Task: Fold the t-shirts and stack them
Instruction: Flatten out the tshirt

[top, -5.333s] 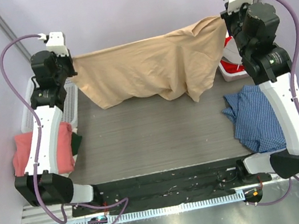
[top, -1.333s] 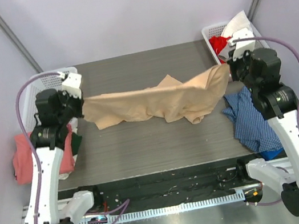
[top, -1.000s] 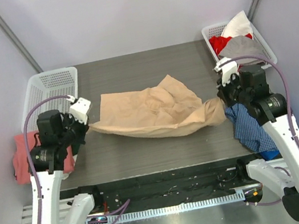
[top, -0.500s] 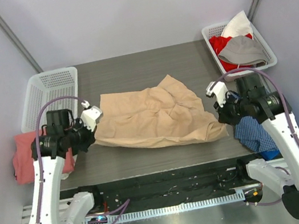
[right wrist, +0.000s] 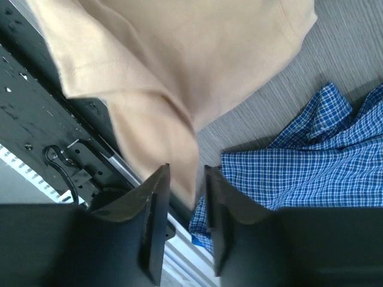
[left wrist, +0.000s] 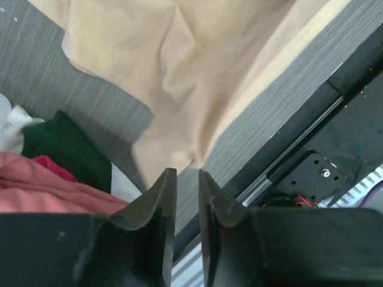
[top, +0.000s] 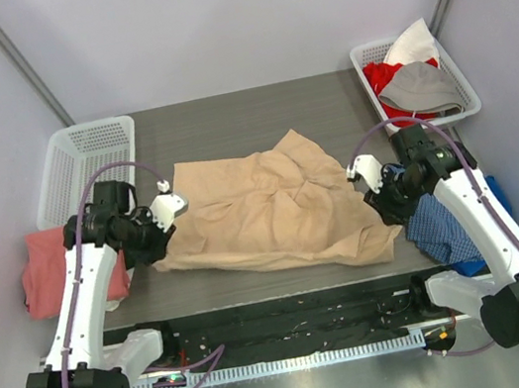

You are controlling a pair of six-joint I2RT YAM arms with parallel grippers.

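Observation:
A large tan t-shirt [top: 273, 212] lies crumpled and spread on the dark table [top: 246, 116]. My left gripper [top: 160, 244] is at its near left corner and my right gripper [top: 384, 215] at its near right corner. In the left wrist view the gripper [left wrist: 185, 172] has its jaws slightly apart, with the tan corner [left wrist: 173, 119] just beyond the tips. In the right wrist view the gripper [right wrist: 187, 168] has its jaws apart, and a blurred flap of tan cloth [right wrist: 161, 119] hangs loose at the gap. A salmon-pink shirt [top: 47, 272] lies at the table's left edge, under the left arm.
A blue checked shirt [top: 445, 221] lies by the right arm, and shows in the right wrist view [right wrist: 299, 155]. A white basket [top: 82, 155] stands at the back left. Another basket [top: 368, 56] at the back right holds red and grey clothes. Dark green cloth [left wrist: 66, 143] lies beside the pink shirt.
Both arms have lowered the stretched tan shirt from the air and drawn it toward the near edge. It now lies on the table, and both pairs of jaws have come apart.

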